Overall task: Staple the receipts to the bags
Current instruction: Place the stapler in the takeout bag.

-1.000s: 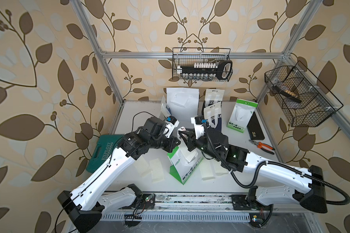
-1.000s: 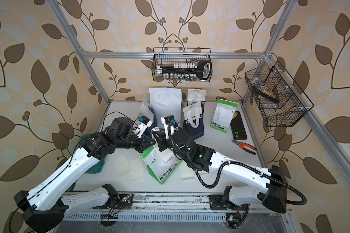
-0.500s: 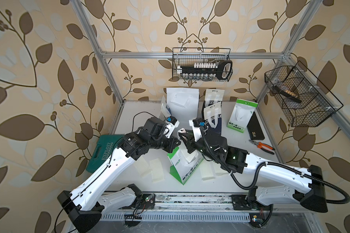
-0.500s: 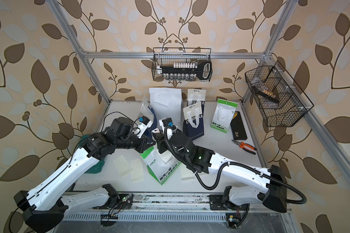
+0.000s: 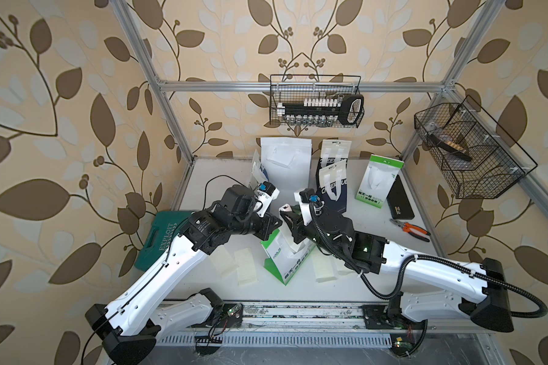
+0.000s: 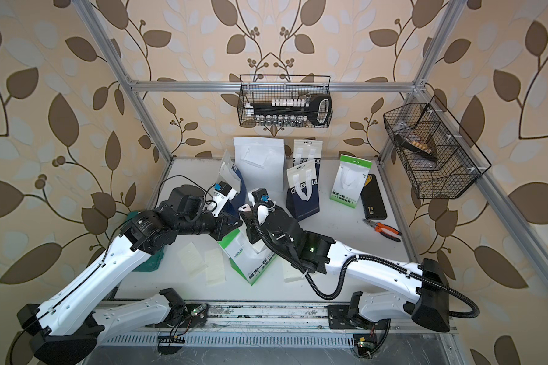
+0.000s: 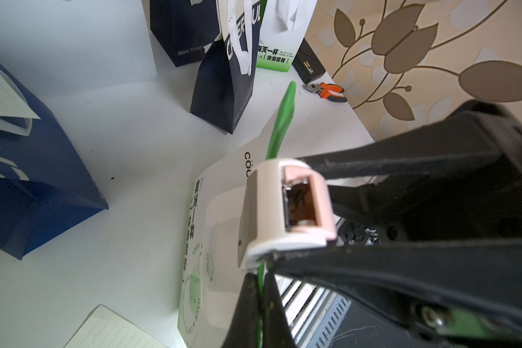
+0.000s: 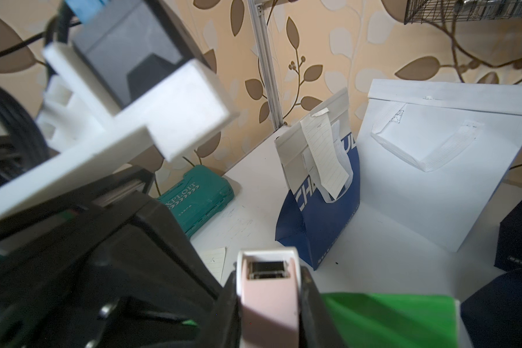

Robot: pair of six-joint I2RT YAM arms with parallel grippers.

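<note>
Pinches green-and-white bag's [image 5: 280,262] top edge in left gripper [image 7: 261,304], mid-tabletop [image 5: 370,218]; clamps pink stapler [image 7: 287,211] in right gripper [image 8: 268,304] beside that edge (spare receipts [image 5: 246,267] flat alongside). Seat paper deep in mouth, squeeze squarely.

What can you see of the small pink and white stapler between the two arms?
The small pink-and-white plastic stapler is a stubby block, white shell and pale pink face, with a dark metal slot at its nose. The right claw clamps it from both sides. It is held at the top of the white-and-green paper bag, whose green edge the left claw pinches.
</note>
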